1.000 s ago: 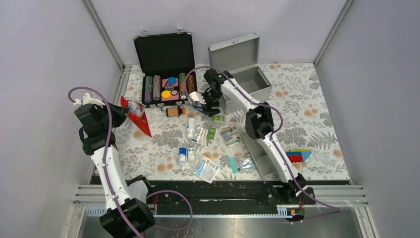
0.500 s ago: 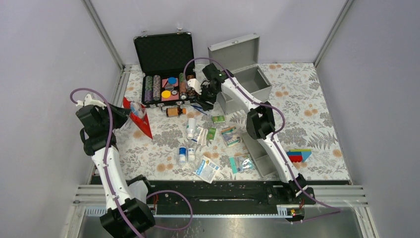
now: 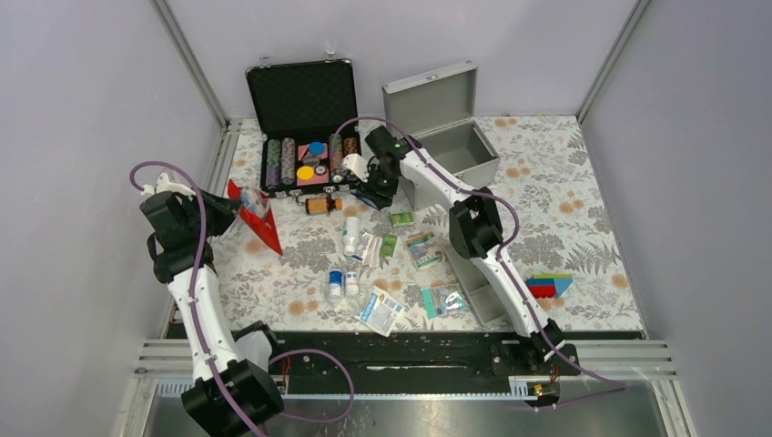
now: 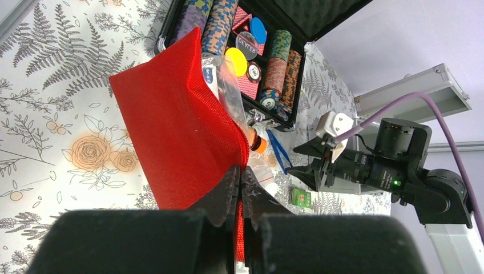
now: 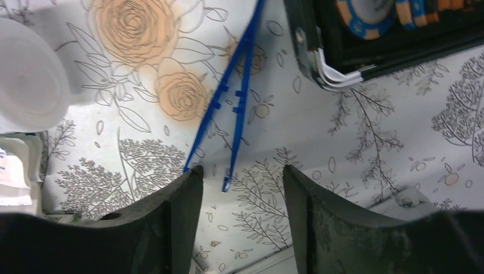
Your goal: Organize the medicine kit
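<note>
From above, the medicine kit (image 3: 452, 150) stands open at the far side of the table, right of centre, with its lid tipped back. Its grey divided tray (image 3: 487, 305) lies well apart from it, near the front edge and partly under the right arm. The box looks like rigid sheet metal, probably the heaviest thing here and smooth enough to slide between the pads. The rim of a side wall seems the best place to grip, keeping clear of the hinged lid, which could swing. The tray should be lighter and stiff, so pinching one outer wall ought to do. The left gripper (image 3: 235, 202) holds a red pouch (image 3: 259, 226) at the left. The right gripper (image 3: 367, 192) hangs low between the kit and the poker-chip case (image 3: 305, 96).

In the left wrist view, the jaws are together, clamped on the pouch's near edge. The soft fabric fans out ahead of them.

In the right wrist view, the jaws stand apart just above blue tweezers (image 5: 246, 74) lying flat on the cloth — thin, light and springy, so best pinched across both legs.

Compared with a second ago, the right gripper is nearer the chip case — the left arm has barely shifted.
</note>
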Action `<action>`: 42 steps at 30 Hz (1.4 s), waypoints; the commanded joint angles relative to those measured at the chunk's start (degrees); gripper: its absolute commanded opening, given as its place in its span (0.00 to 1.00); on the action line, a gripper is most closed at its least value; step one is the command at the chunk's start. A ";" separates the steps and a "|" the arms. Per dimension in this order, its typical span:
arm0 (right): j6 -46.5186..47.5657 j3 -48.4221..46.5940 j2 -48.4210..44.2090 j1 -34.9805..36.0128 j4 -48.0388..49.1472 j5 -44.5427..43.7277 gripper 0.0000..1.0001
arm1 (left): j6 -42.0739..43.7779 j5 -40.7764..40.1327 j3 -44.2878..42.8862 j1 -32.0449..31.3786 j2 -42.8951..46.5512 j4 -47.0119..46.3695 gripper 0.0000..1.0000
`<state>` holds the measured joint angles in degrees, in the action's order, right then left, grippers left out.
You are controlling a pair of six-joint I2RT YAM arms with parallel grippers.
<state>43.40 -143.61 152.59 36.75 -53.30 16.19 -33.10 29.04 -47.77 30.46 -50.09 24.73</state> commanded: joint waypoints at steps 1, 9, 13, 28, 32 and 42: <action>6.09 1.31 -2.88 1.76 -2.16 -2.89 0.56 | -0.92 1.91 -1.38 -0.38 1.18 -3.55 0.00; 12.85 2.22 -2.67 2.25 -1.39 -2.56 0.28 | -0.35 1.84 -1.33 -1.08 1.74 -3.55 0.00; 15.02 2.51 -3.19 2.28 -3.36 -0.90 0.00 | 0.05 1.83 -1.28 -1.60 1.77 -3.72 0.00; -2.21 8.23 -15.47 -2.27 -8.97 15.14 0.00 | 1.79 6.04 -1.87 -4.21 -1.59 -5.23 0.00; -10.36 10.80 -21.09 -3.69 -2.75 19.43 0.00 | 3.60 8.60 -4.03 -9.15 -5.79 -5.55 0.00; -15.25 24.69 -40.13 -6.54 2.44 24.86 0.00 | 9.22 17.71 -16.78 -25.93 -21.26 -4.21 0.00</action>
<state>30.87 -126.72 122.56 30.57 -54.61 36.42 -26.65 39.00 -57.63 9.06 -66.32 23.38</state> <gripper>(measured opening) 0.017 0.009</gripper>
